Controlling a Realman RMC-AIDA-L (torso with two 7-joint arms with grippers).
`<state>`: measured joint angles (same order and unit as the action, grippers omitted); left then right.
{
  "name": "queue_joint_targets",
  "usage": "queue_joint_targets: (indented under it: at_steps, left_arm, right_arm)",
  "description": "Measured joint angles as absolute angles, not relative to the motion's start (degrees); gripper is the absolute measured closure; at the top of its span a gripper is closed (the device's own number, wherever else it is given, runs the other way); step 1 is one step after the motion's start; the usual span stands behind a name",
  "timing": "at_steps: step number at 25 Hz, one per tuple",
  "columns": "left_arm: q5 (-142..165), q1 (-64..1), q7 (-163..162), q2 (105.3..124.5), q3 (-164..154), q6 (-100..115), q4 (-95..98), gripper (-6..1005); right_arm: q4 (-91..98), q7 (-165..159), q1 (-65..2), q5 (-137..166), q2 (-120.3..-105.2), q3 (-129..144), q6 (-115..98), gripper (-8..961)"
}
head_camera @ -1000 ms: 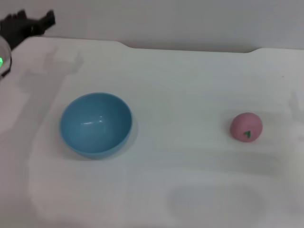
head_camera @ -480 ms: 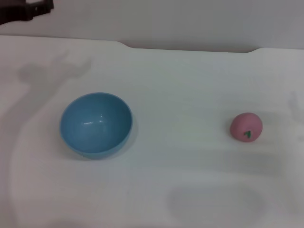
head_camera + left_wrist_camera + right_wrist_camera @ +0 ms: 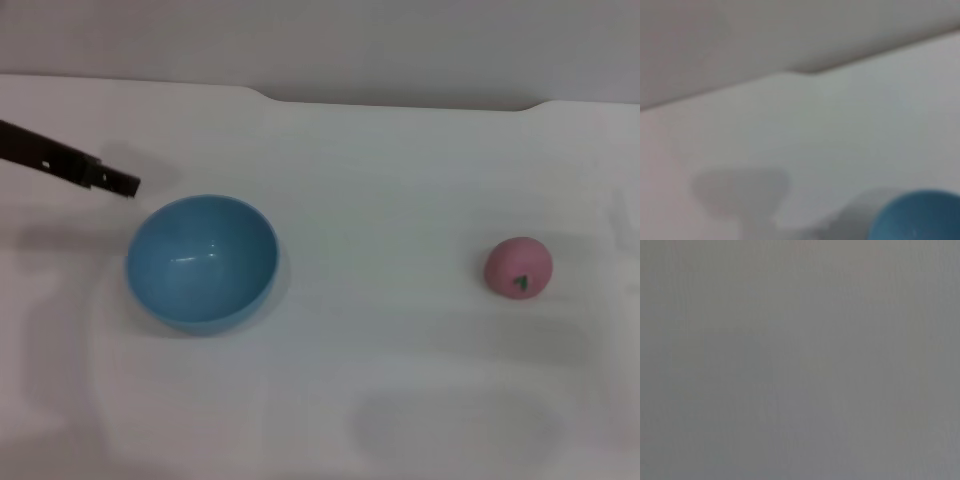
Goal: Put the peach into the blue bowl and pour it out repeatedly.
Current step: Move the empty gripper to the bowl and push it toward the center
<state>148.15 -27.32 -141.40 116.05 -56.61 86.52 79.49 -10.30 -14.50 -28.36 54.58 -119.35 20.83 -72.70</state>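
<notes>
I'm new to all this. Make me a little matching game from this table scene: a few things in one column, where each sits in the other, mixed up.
Things:
1. peach
2. blue bowl
3. left gripper

Places:
A. left part of the white table, open side up, empty
B. just behind the bowl's far left rim
C. alone on the table's right side

Pairs: 1-C, 2-A, 3-B

We see soft, even light; faint shadows on the tabletop (image 3: 400,180); wrist views blurred, one featureless grey.
</notes>
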Motion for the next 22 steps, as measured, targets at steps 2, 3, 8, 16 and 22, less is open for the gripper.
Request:
queue_joint_targets:
  at_steps: [2, 3, 8, 16, 22]
  left_arm:
    - [151.73, -28.33, -141.50, 117.22, -57.36, 88.81, 80.58, 188]
    - [152.76, -28.81, -141.62, 117.42, -58.20, 89.61, 80.61, 188]
    - [154.06, -30.37, -143.11, 117.58, -61.88, 91.44, 79.98, 188]
    - [154.63, -31.75, -144.29, 117.68, -64.00, 90.07, 75.23, 189]
    - [156.31, -32.88, -144.94, 117.69, -64.53, 84.95, 69.67, 189]
  right_arm:
    - [-10.26, -14.50, -28.56, 54.68, -119.35, 20.83, -71.40, 269]
    - [-10.25, -14.49, -28.59, 54.69, -119.35, 20.83, -71.25, 269]
    - [-10.20, -14.50, -28.74, 54.82, -119.27, 20.83, -70.27, 270]
    - [-10.26, -14.50, -28.35, 54.94, -119.31, 20.83, -70.21, 270]
    - [-10.50, -14.50, -28.40, 54.98, -119.35, 20.85, -70.48, 271]
